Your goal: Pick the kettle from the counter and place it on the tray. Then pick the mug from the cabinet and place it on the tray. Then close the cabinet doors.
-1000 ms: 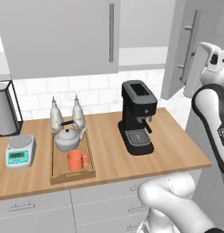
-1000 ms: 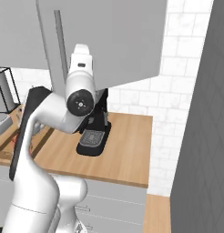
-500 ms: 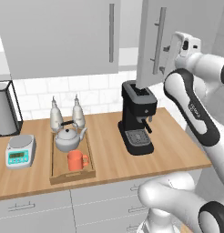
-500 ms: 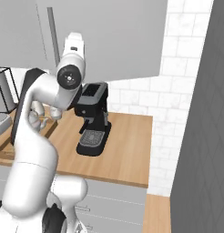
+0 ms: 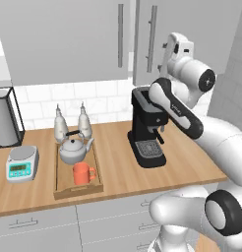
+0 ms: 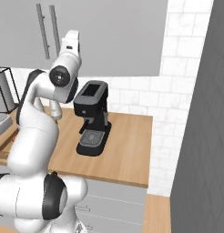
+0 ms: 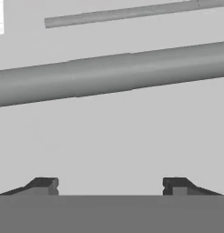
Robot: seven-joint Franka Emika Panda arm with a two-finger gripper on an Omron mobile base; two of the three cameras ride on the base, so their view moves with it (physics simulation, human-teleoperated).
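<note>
On the wooden tray [image 5: 76, 189] on the counter [image 5: 118, 170] stand the silver kettle [image 5: 74, 150] and, in front of it, the orange-red mug [image 5: 81, 173]. Above, the left cabinet door [image 5: 69, 39] is shut. The right cabinet door [image 5: 192, 29] stands almost flush beside it. My gripper [image 5: 168, 48] is up against the right door's face, just right of its bar handle [image 5: 152, 32]. In the hand view the gripper [image 7: 110, 186] is open, with the dark fingertips [image 7: 43, 185] wide apart, nothing between them, and the bar handle [image 7: 109, 75] running across close ahead.
A black coffee machine [image 5: 147, 130] stands on the counter below my arm. Two slim bottles [image 5: 61, 125] stand behind the tray, with a grey scale [image 5: 20, 165] to its left. A tall grey wall [image 6: 200, 113] stands beyond the counter's right end.
The right cabinet door has swung left from wide open to nearly shut, with my hand following against its face. Kettle, mug and tray have not moved.
</note>
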